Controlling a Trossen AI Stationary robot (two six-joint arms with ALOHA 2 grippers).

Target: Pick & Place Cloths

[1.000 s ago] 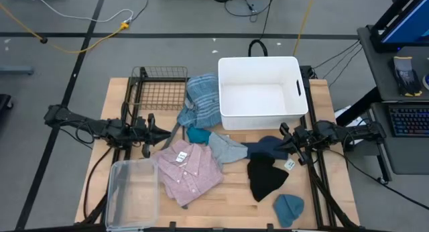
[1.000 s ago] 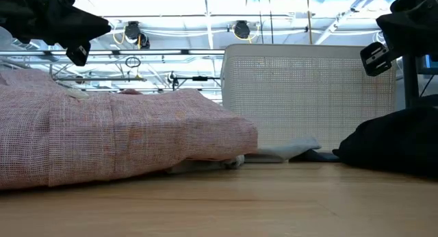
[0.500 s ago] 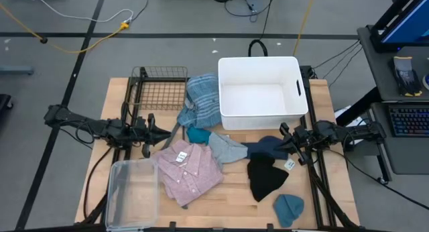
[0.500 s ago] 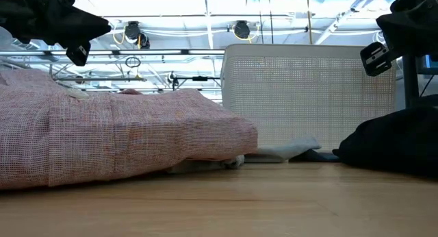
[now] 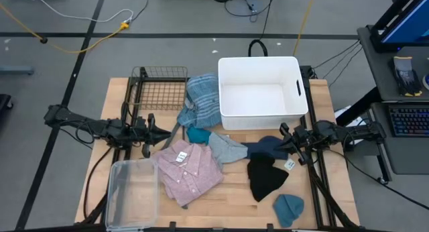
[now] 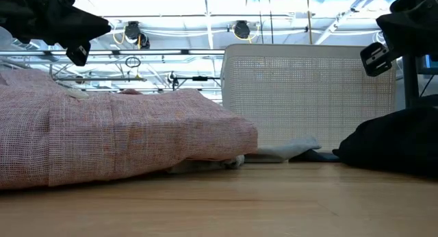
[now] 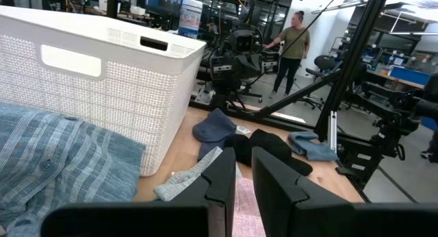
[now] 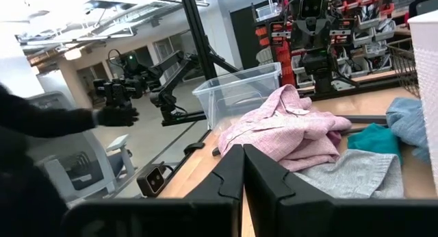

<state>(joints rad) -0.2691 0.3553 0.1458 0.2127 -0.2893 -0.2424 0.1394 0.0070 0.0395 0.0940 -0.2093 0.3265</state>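
Note:
Several cloths lie loose on the table: a pink button shirt [image 5: 190, 169] at the middle, a blue-plaid shirt [image 5: 203, 101] against the white tub [image 5: 260, 118], and teal [image 5: 198, 135], grey-blue [image 5: 226, 149] and navy [image 5: 268, 146] pieces between the arms. A black beanie [image 5: 265, 178] and a blue beanie [image 5: 289, 208] lie toward the near right. My left gripper [image 5: 159, 133] hovers left of the pile, its fingers [image 7: 222, 179] a narrow gap apart. My right gripper [image 5: 281, 139] hovers by the navy piece, shut [image 8: 243, 149]. Neither touches anything.
A clear plastic bin [image 5: 132, 192] sits at the near left and a wire basket [image 5: 161, 88] at the far left. A grey hanger bar [image 5: 175, 131] lies by the plaid shirt. A person [image 7: 287, 48] stands in the room beyond the table.

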